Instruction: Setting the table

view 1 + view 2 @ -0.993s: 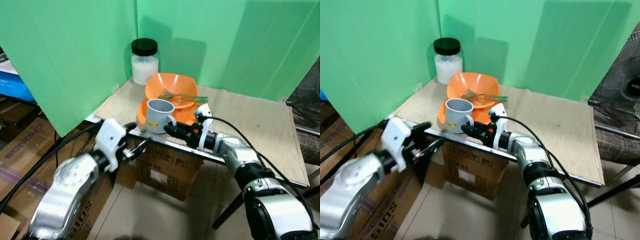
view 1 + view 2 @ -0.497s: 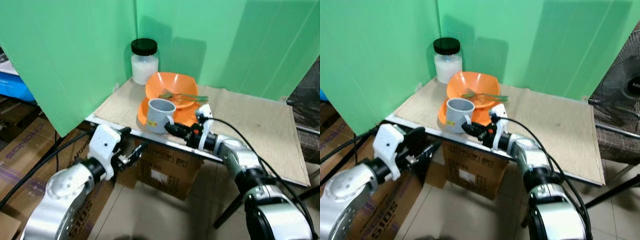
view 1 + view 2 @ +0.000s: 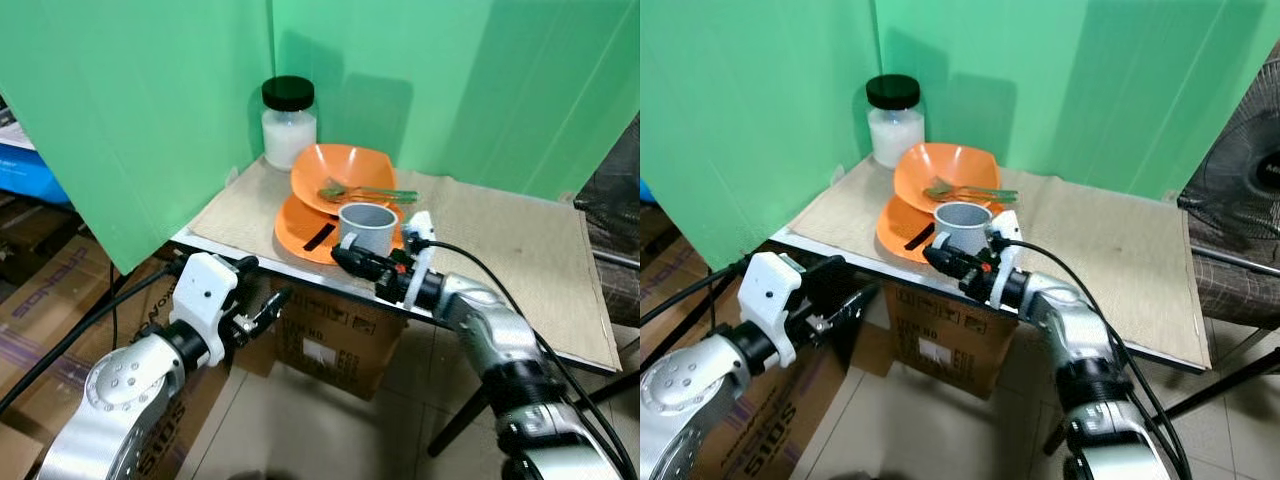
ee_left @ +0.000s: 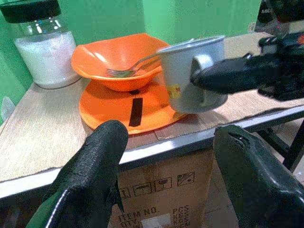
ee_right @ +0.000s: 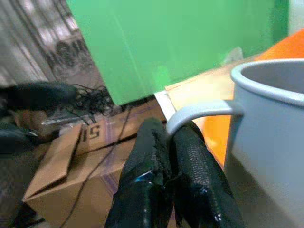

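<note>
Right gripper (image 3: 345, 260) clamped on grey mug (image 3: 367, 229) handle, mug lifted at plate's (image 3: 300, 222) 3 o'clock edge. Keep mug level, set onto bare table (image 3: 500, 245). Left gripper (image 3: 262, 297) fingers apart, idle.

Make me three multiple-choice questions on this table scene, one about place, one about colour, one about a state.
1. Where does the fork lie?
A. in the bowl
B. in the mug
C. on the floor

2. What colour is the jar lid?
A. white
B. black
C. orange

3. What is the right claw doing?
A. hanging open
B. shut on the mug handle
C. shut on the jar

Answers:
1. A, the fork rests in the orange bowl.
2. B, the lid is black above white contents.
3. B, its fingers pinch the grey mug handle over the plate.
</note>
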Controlling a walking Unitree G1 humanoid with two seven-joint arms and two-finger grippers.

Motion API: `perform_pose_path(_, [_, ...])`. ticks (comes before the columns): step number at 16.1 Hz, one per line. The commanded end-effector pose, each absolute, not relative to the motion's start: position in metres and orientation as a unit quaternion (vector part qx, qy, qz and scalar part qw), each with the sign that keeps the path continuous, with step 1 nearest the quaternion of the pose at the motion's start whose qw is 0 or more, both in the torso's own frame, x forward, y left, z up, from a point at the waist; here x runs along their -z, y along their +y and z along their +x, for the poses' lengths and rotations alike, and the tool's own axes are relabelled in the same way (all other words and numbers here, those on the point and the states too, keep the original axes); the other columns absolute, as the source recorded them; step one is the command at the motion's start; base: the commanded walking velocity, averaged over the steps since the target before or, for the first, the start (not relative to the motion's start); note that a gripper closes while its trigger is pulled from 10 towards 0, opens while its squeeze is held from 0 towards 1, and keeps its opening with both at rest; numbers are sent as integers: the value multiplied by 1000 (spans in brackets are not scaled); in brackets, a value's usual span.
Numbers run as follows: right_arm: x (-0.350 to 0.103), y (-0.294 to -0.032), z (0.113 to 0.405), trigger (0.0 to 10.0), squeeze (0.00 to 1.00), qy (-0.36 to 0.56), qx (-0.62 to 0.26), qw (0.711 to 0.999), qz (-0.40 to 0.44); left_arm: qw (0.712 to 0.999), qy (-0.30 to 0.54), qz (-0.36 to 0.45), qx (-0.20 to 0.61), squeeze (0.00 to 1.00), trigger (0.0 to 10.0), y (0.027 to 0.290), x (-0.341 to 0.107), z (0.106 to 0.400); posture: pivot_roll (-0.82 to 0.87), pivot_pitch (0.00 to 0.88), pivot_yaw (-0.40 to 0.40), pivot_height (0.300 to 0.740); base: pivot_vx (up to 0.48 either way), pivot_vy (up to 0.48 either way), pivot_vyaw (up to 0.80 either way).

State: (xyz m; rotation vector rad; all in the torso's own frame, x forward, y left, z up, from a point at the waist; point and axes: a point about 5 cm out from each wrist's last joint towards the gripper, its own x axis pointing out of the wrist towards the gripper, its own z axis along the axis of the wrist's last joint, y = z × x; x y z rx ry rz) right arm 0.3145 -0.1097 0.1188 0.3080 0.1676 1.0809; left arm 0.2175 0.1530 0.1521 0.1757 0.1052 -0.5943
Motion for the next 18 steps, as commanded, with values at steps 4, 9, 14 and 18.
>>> perform_pose_path(4, [-140, -105, 307, 0, 0, 42, -533, 834, 135, 957, 49, 87, 272, 0, 10000, 155, -155, 213, -2, 0, -1, 740, 0, 0, 0])
perform_pose_path(9, [-200, -118, 277, 0, 0, -78, -468, 870, 135, 980, 9, 72, 184, 0, 10000, 157, -167, 215, -16, 0, -7, 740, 0, 0, 0])
perform_pose_path(14, [-210, -135, 258, 10000, 0, -111, -296, 945, 86, 989, -8, 59, 133, 0, 10000, 151, -174, 231, -69, 0, -2, 740, 0, 0, 0])
perform_pose_path(18, [-202, -135, 254, 10000, 0, -89, -230, 968, 34, 992, -24, 81, 89, 0, 10000, 157, -177, 234, -77, 0, -19, 740, 0, 0, -572])
